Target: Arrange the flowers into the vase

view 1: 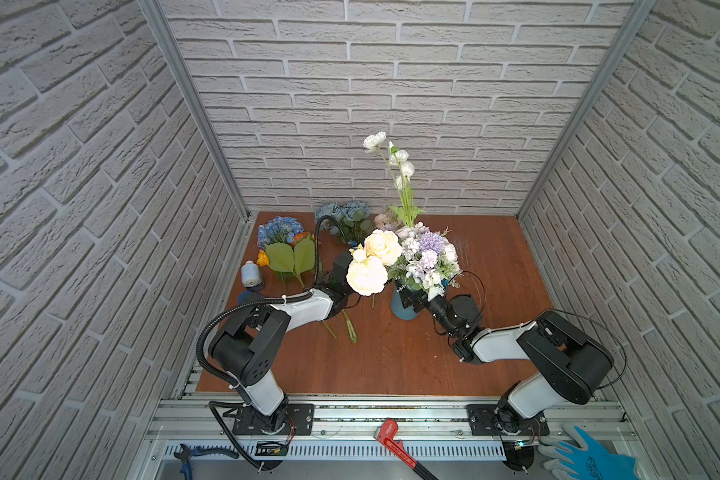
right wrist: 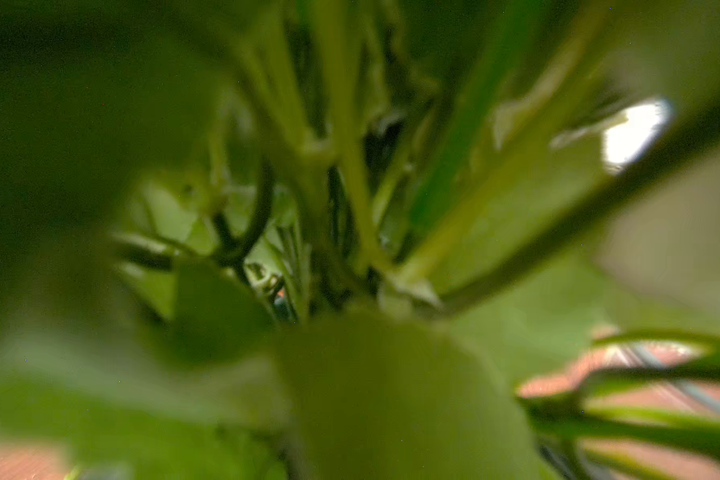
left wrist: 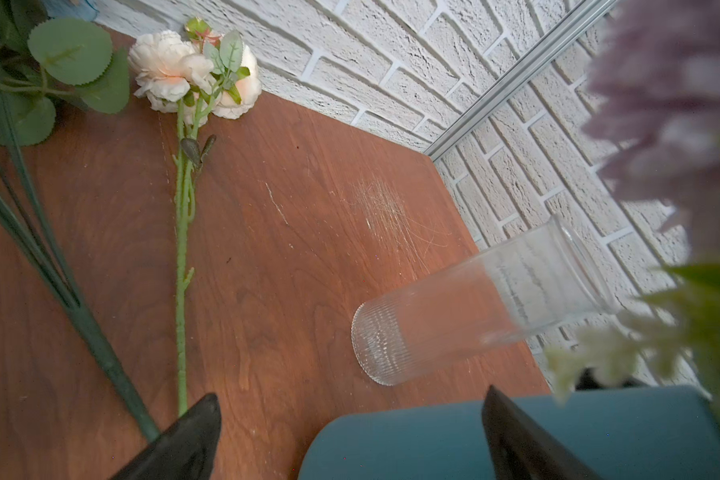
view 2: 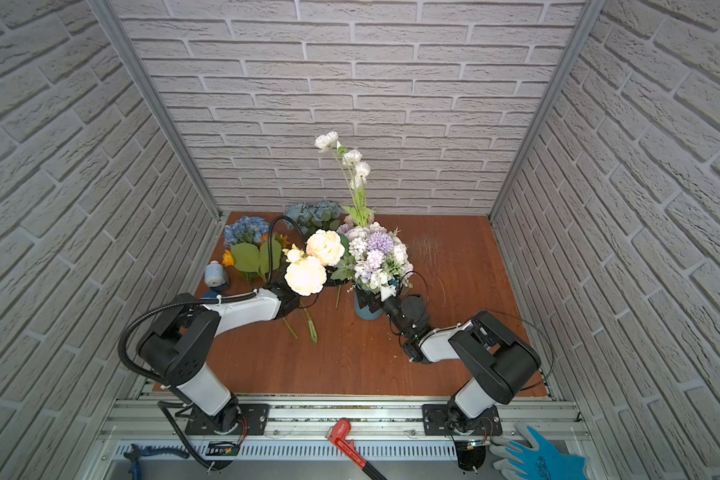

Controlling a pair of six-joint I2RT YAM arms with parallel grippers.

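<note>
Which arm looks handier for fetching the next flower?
Left, probably: the left gripper is open, and the blue hydrangea and orange sunflower lie on its side. The right gripper is tucked against the blue vase.

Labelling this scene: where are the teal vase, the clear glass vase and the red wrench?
teal vase [view 1: 399, 308]: a top view, bare side wall.
clear glass vase [left wrist: 474, 305]: left wrist view, ribbed side.
red wrench [view 1: 395, 442]: a top view, red handle.

Blurred green stems crowd the right wrist view; blue glove cropped.
</note>
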